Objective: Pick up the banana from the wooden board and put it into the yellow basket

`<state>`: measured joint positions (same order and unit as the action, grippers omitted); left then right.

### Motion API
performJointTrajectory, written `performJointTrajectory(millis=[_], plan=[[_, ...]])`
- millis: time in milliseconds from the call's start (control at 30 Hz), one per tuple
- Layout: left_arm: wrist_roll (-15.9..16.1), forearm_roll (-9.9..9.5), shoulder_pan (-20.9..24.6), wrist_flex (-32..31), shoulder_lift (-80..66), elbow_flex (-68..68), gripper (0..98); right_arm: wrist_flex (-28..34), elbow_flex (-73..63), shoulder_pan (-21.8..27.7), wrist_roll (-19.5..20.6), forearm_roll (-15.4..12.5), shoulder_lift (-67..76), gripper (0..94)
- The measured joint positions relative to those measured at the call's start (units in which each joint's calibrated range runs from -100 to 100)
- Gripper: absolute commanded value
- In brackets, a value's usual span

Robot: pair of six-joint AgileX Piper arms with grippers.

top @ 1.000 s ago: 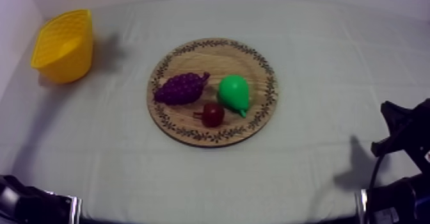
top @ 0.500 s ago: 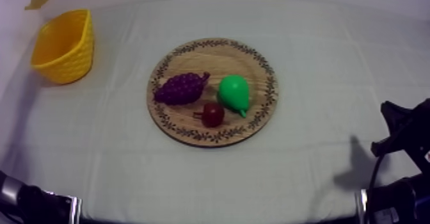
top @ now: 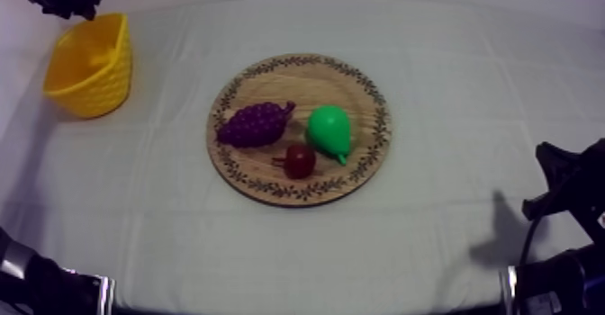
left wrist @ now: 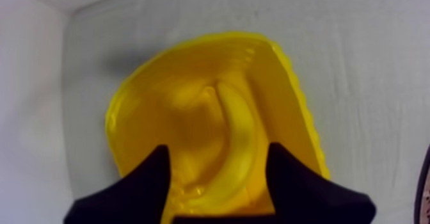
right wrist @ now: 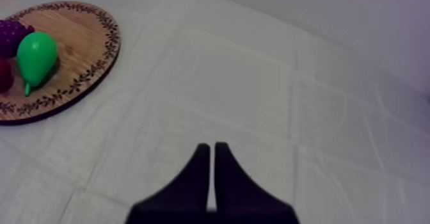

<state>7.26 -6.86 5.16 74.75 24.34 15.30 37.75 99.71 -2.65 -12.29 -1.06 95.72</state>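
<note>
When one looks down from the top view, the yellow basket (top: 90,67) stands at the far left corner of the bench (top: 450,247), and the left pincer (top: 70,2) hangs just beyond its far rim. The wooden board (top: 297,76) lies in the middle of the bench and carries a bunch of grapes (top: 255,123), a pear (top: 329,131) and a small red fruit (top: 299,160). The right arm (top: 567,193) sits low at the right edge, well apart from the board.

From the left wrist view, the left pincer (left wrist: 219,148) is spread, with nothing between its two black fingers (left wrist: 150,175), and it looks down into the basket (left wrist: 291,86). The banana (left wrist: 238,134) lies inside the basket, curved along the wall, and seems apart from both fingers.

From the right wrist view, the right pincer (right wrist: 212,146) is pressed together into a narrow wedge over bare cloth, with the board (right wrist: 77,41) and the pear (right wrist: 35,54) well away from it.

I judge that the banana is delivered and the step in hand is to take the left arm away. To do it well, the arm should rise straight up with the fingers spread, and only then go sideways. The basket looks light, so a finger that catches the rim could tip it or push it toward the bench edge.
</note>
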Motion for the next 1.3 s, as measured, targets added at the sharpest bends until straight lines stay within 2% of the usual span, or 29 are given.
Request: performJointTrajectory(millis=[167, 433, 700, 833, 1067, 1300], plan=[[-0.21, 1.1, 0.52, -0.14, -3.37, -2.53, 80.9, 0.0, 0.0, 0.0, 0.0, 0.0, 0.0, 0.6], [-0.86, 2.91, 0.83, -1.32, -16.66, -11.17, 74.4, -0.04, 0.0, 0.0, 0.0, 0.0, 0.0, 0.6], [-1.22, 4.81, -0.54, -6.0, -33.97, -23.24, 55.0, 0.01, 0.0, 0.0, 0.0, 0.0, 0.0, 0.6], [-2.03, 5.01, -2.85, -9.38, -43.13, -31.01, 47.4, 0.01, 0.0, 0.0, 0.0, 0.0, 0.0, 0.6], [-4.54, 5.14, -6.95, -18.79, -59.01, -45.9, 26.6, 0.01, 0.0, 0.0, 0.0, 0.0, 0.0, 0.6], [-7.62, 5.14, -7.47, -25.12, -73.86, -60.63, 7.1, 0.01, 0.0, 0.0, 0.0, 0.0, 0.0, 0.6]])
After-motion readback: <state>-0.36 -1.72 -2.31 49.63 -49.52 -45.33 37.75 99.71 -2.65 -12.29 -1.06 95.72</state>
